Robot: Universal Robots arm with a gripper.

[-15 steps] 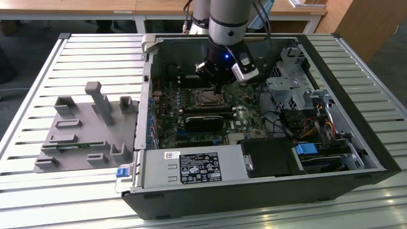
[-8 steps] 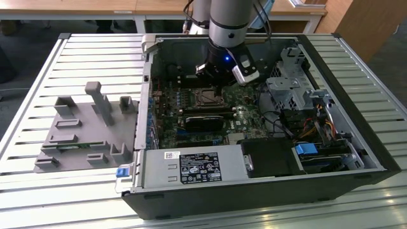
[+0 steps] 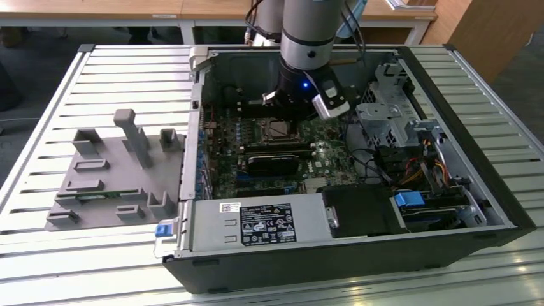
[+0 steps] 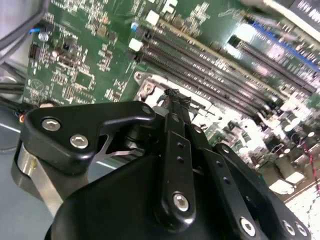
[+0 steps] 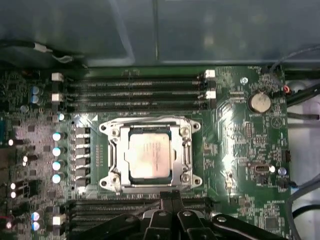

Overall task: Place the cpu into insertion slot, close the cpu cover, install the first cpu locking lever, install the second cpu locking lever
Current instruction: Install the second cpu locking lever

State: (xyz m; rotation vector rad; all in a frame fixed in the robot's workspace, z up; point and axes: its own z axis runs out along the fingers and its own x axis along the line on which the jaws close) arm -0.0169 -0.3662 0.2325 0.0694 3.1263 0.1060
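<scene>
Cpu [image 5: 150, 156] seated in insertion slot [image 5: 111, 150], cpu cover [image 5: 186, 148] down; gripper [image 5: 170, 196] fingertips together, empty, lower body cut off at frame bottom

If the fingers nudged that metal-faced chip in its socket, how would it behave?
The chip looks flat, rigid and probably light. It lies within the metal frame, so it would likely resist sliding. Its smooth face may be slippery.

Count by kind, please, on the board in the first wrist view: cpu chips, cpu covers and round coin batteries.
cpu: 1
cpu cover: 1
coin battery: 1
Total: 3
</scene>
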